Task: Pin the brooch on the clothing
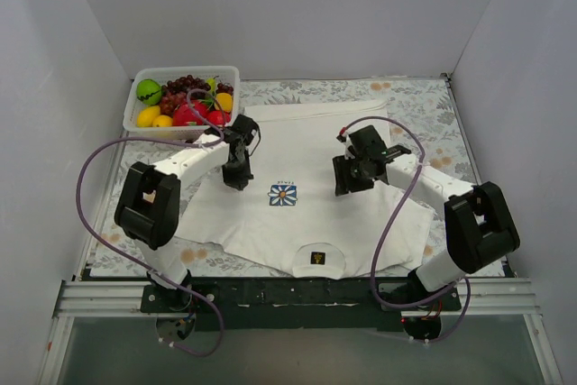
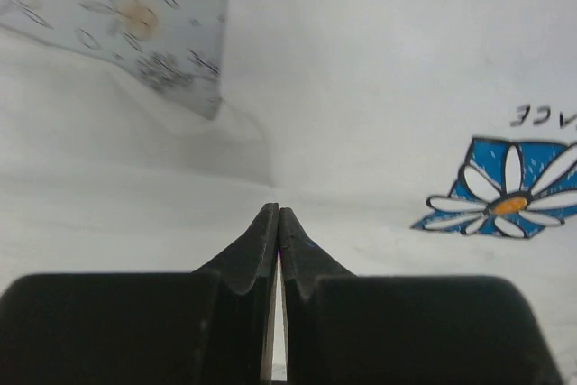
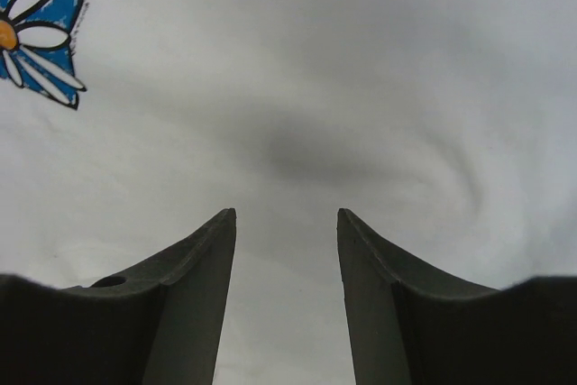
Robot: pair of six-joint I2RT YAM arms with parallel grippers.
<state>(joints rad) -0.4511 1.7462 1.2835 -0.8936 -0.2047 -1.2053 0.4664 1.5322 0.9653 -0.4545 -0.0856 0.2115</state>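
Note:
The clothing, a white T-shirt (image 1: 306,146), lies flat on the table with its blue-and-white daisy print (image 1: 283,194) in the middle and its dark neck label (image 1: 317,258) toward the near edge. The brooch is not visible in any view. My left gripper (image 1: 236,182) hovers over the shirt (image 2: 379,60) just left of the daisy (image 2: 509,200). It (image 2: 278,209) is shut, with nothing visible between the fingertips. My right gripper (image 1: 345,188) hangs over the shirt (image 3: 361,69) to the right of the daisy (image 3: 32,38). It (image 3: 287,214) is open, with only bare cloth between the fingers.
A clear plastic box of toy fruit (image 1: 185,101) stands at the back left, close behind the left arm. A floral tablecloth (image 1: 406,101) covers the table under the shirt. White walls enclose the back and sides.

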